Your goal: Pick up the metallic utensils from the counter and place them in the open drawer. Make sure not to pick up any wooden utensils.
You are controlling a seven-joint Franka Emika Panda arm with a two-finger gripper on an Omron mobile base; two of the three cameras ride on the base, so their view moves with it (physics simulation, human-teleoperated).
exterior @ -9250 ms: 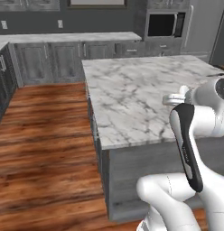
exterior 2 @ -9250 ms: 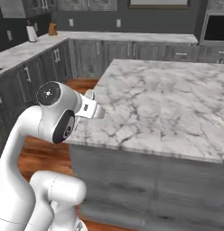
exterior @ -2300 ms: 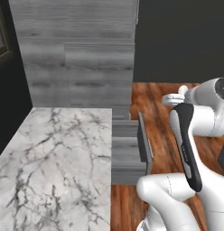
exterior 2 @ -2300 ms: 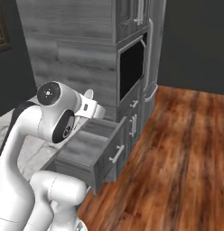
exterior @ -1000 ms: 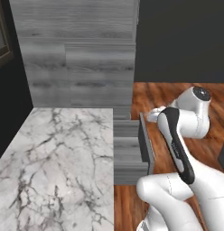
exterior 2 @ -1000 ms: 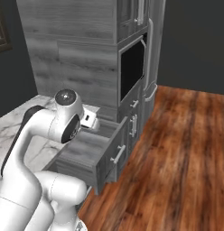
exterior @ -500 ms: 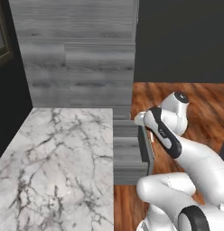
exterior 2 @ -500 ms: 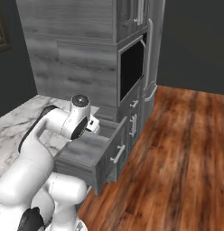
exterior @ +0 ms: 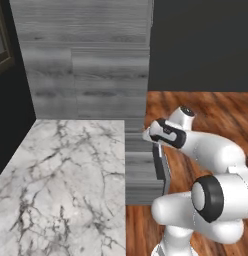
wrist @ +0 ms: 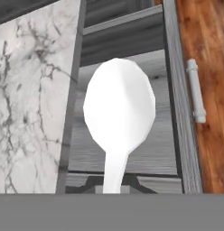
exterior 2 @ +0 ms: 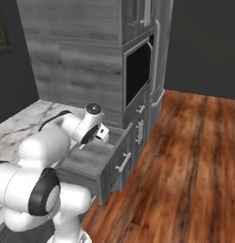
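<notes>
One pale silvery metal spoon (wrist: pixel 119 108) is held in the closed hand (wrist: pixel 114 186) above the open dark grey wooden drawer (wrist: pixel 132 149), beside the white marble table (wrist: pixel 32 90). Release into the drawer is judged next.

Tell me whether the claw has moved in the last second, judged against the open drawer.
Yes. The claw has swung down from above the dark grey open drawer to hang low over its inside, holding a pale silvery spoon.

Pale spoon (wrist: pixel 119 108) above open drawer (wrist: pixel 132 149)
</notes>
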